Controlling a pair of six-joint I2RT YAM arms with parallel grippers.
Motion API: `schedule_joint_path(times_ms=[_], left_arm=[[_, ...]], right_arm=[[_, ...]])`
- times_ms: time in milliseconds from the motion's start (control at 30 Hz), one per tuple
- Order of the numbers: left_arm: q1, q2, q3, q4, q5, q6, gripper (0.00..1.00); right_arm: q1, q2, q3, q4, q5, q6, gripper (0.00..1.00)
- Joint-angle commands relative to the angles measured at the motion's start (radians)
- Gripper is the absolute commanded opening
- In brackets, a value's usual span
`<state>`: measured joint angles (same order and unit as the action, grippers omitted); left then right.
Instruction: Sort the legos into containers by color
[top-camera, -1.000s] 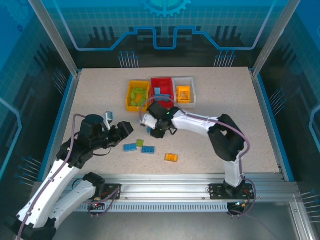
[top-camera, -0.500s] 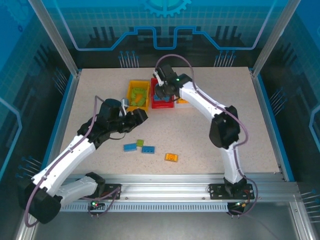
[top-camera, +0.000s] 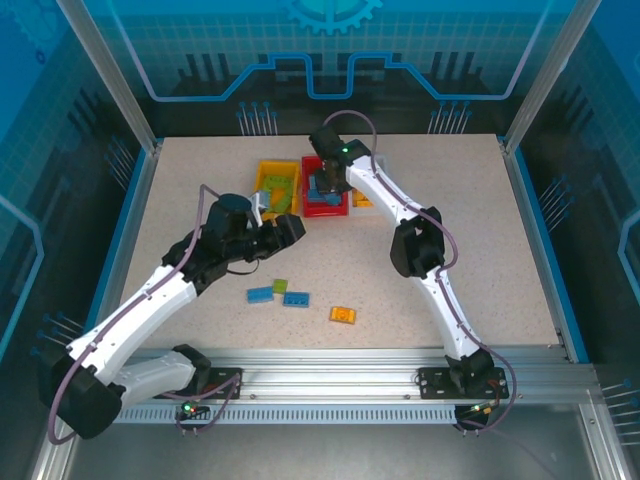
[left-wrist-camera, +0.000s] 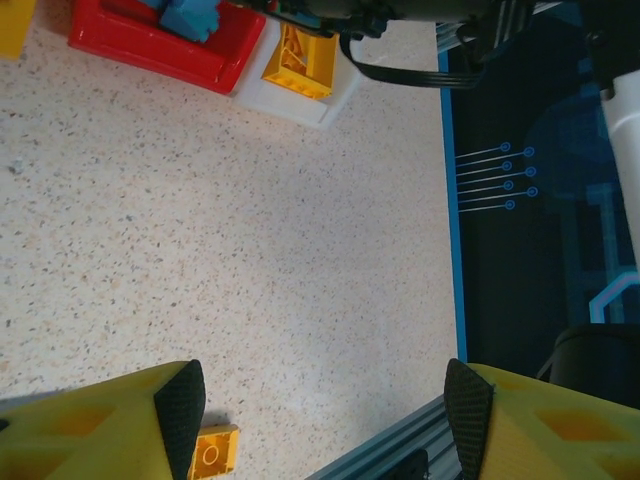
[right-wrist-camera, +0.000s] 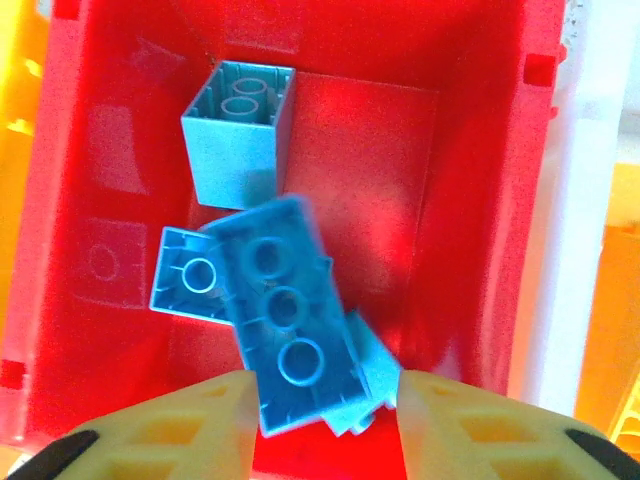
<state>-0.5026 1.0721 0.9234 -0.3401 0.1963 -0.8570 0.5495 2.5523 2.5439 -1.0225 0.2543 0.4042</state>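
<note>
**Ben:** What is the robot doing right now?

**Mia:** It is putting a blue lego (right-wrist-camera: 285, 330) into the red bin (right-wrist-camera: 480, 200). The right pincer (right-wrist-camera: 322, 400) hangs right over that bin. Its two pads are moving off the sides of the lego, so I think it is letting go of it. More blue ones lie in the bin below.

**Ben:** What comes next?

**Mia:** I think the lego drops in. Four more wait on the worktop (top-camera: 500, 230): a loose blue lego (top-camera: 260, 295), a green lego (top-camera: 280, 286), a second loose blue lego (top-camera: 296, 299) and an orange lego (top-camera: 343, 315). Green ones lie in the yellow bin (top-camera: 260, 190) and orange ones in the white bin (left-wrist-camera: 310, 108).

**Ben:** How do the arms stand?

**Mia:** The right arm is stretched far out, with its wrist tipped down over the red bin. The left arm reaches toward the middle. The left pincer (left-wrist-camera: 325, 395) is wide apart with nothing in it, near the yellow bin's front corner.
</note>
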Motion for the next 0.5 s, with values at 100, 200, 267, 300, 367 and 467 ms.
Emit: schedule_joint_path(times_ms=[100, 200, 267, 300, 367, 467], left_arm=[[-0.018, -0.05, -0.057, -0.026, -0.017, 0.014, 0.68], [-0.023, -0.055, -0.067, -0.038, -0.024, 0.023, 0.68], [-0.029, -0.057, -0.069, -0.06, -0.036, 0.035, 0.68], [-0.032, -0.059, -0.07, -0.07, -0.042, 0.039, 0.68], [-0.038, -0.07, -0.069, -0.11, -0.064, 0.052, 0.68], [-0.039, -0.088, -0.047, -0.219, -0.125, 0.063, 0.68]], right_arm=[[0.036, -0.102, 0.017, 0.018, 0.009, -0.033, 0.48], [0.059, -0.164, -0.016, 0.032, 0.039, -0.036, 0.47], [0.077, -0.236, -0.074, 0.065, 0.066, -0.042, 0.47], [0.085, -0.282, -0.114, 0.088, 0.078, -0.046, 0.47], [0.108, -0.393, -0.236, 0.169, 0.105, -0.075, 0.47], [0.144, -0.579, -0.475, 0.317, 0.125, -0.13, 0.48]])
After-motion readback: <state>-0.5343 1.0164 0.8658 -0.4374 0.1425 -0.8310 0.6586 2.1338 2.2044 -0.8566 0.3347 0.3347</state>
